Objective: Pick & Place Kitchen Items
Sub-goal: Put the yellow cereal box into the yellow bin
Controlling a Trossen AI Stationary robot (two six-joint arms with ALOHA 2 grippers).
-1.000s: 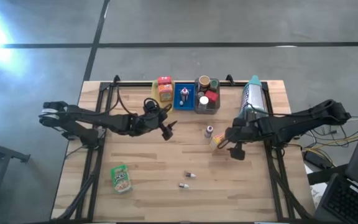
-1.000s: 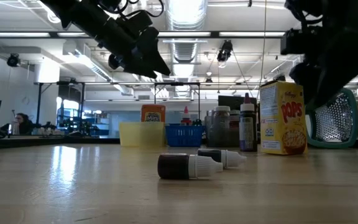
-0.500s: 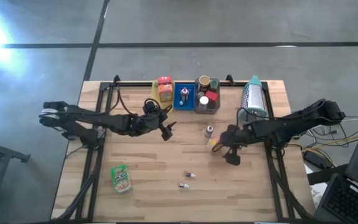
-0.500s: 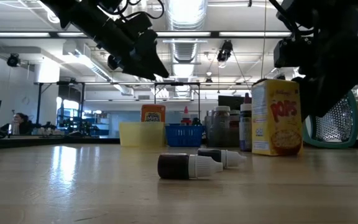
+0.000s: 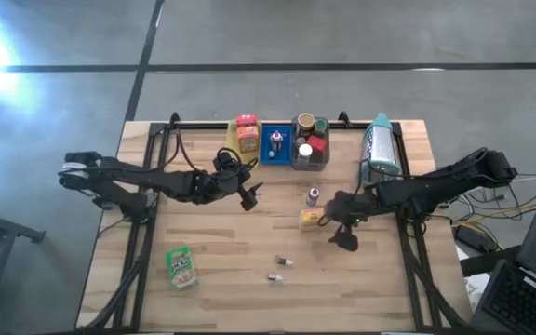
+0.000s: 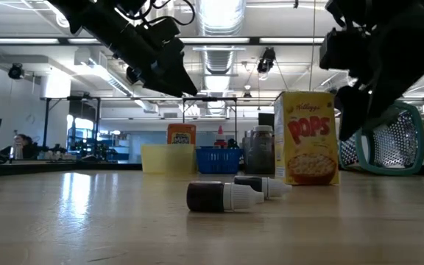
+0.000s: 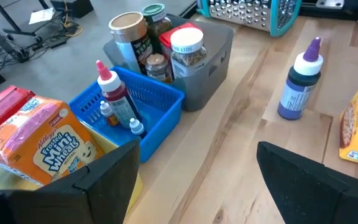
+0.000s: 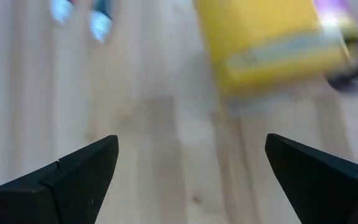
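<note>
R claw spread beside cereal box, nothing held.
Right gripper (image 5: 340,231) just right of yellow cereal box (image 5: 311,219), upright mid-table near purple-cap bottle (image 5: 314,196). Left gripper (image 5: 249,194) spread, empty, raised near blue tray (image 5: 274,144); two vials (image 5: 280,269) lying nearer.

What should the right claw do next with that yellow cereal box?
Probably ease the right claw in over the yellow cereal box and close on it. Its jaws are open and empty, and the box stands free on the table just beside the claw, near the purple-capped bottle. The left claw waits by the blue basket.
</note>
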